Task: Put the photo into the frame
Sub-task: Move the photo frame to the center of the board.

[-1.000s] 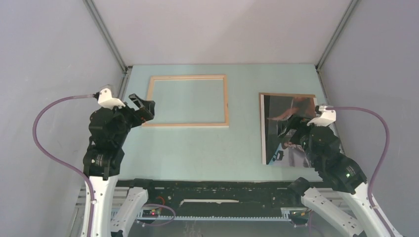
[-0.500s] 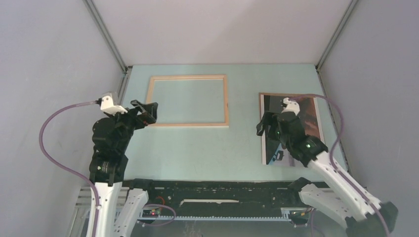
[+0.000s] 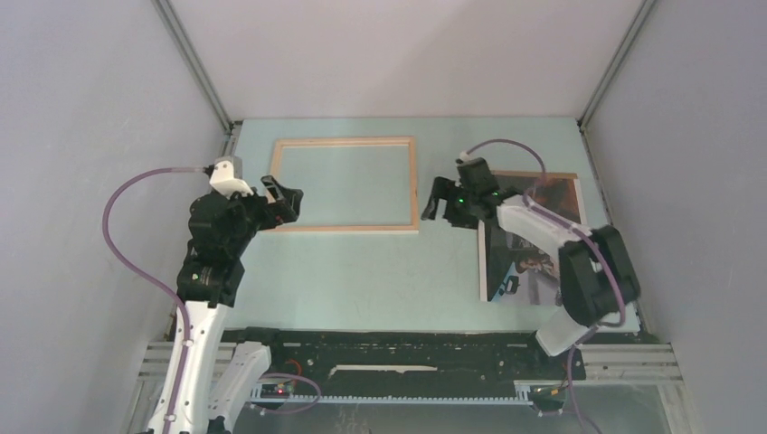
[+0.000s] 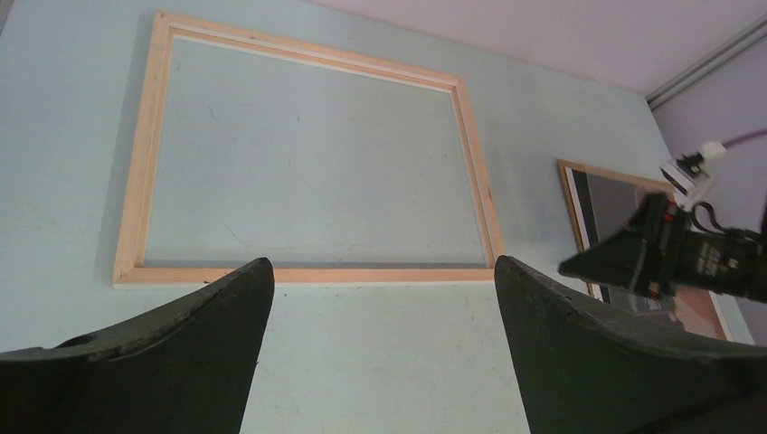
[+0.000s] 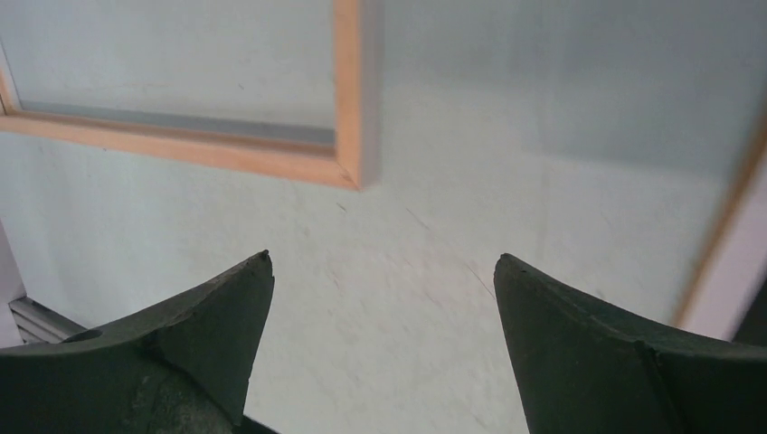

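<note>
Frame [image 3: 344, 229]: pale wood rectangle, flat on desk [image 3: 362, 271], far-left of centre. All 4 rails visible in left wrist view [image 4: 307, 274]. Nothing inside it, bare desk showing through.
Photo [image 3: 529, 267]: flat on desk at right, picture side up, dark w/ reddish patch at far corner. Thin brown border along far and left edges. Not in frame.
Gap: bare strip of desk between frame's right rail and photo's left edge. The two are apart, long sides approx. at right angles.
Left pincer [image 3: 285, 194]: jaws wide apart, holding nothing. Sits near frame's near-left corner. Wrist view [image 4: 382, 271] shows it above desk, fingers clear of near rail.
Right pincer [image 3: 443, 206]: jaws wide apart, holding nothing. Over the bare strip, just beside frame's right rail. Its arm crosses above photo's far-left part.
Right wrist view: between the pincer's [image 5: 382, 262] fingers lies bare desk. Frame's near-right corner [image 5: 348, 136] at upper left, photo's brown-lined edge [image 5: 737, 271] at right margin.
Room: open desk along near side of frame and photo. Photo's right edge close to desk's right border, frame's far rail near the back edge.
</note>
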Controlling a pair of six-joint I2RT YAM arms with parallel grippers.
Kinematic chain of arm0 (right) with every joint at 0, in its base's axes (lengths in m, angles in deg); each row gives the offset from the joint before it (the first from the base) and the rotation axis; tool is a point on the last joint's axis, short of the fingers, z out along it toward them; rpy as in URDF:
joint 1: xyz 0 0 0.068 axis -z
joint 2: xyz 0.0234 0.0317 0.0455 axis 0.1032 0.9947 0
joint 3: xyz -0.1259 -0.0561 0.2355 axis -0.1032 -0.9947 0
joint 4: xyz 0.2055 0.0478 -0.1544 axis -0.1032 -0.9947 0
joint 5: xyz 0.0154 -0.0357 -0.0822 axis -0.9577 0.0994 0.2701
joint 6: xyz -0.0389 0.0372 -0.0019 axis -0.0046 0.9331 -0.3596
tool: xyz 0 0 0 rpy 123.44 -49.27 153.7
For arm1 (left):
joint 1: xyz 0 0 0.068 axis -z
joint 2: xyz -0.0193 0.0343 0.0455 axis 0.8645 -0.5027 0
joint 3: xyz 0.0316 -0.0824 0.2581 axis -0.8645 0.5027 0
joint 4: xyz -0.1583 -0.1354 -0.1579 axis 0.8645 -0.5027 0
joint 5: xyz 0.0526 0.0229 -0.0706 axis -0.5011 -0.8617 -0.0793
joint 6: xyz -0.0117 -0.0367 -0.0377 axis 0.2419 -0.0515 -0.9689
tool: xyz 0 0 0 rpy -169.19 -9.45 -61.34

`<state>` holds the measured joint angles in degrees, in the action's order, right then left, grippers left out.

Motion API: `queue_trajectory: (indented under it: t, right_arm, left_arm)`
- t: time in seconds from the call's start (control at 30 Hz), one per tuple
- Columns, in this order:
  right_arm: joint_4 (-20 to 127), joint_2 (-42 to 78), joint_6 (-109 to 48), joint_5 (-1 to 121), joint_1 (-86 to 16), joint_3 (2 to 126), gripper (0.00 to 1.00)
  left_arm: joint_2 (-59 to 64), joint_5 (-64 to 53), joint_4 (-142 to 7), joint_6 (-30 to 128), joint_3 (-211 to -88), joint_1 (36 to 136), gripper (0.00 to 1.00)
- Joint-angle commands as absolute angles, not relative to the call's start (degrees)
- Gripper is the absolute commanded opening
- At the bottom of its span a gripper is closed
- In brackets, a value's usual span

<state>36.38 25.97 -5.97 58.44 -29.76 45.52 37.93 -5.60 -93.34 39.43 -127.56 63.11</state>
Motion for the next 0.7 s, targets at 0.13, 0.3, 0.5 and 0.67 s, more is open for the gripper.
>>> queue_trajectory:
  t: [0.13, 0.3, 0.5, 0.67]
  right_arm:
    - [28.6, 44.1, -9.7, 67.7, -36.4, 66.6, 0.94]
    - [18.4, 53.7, -7.8, 76.4, -38.9, 78.9, 0.88]
    - [17.3, 58.0, -9.7, 74.9, -39.2, 81.8, 0.75]
    - [15.4, 60.5, -10.7, 73.3, -38.7, 84.5, 0.65]
  left_arm:
    - [39.0, -5.5, -93.5, 43.4, -126.7, 63.6, 1.00]
    - [39.2, -3.4, -93.2, 43.2, -126.4, 64.3, 1.00]
    - [38.7, -3.1, -92.1, 42.1, -126.7, 64.7, 1.00]
    - [35.3, 6.2, -86.8, 32.9, -131.8, 64.9, 1.00]
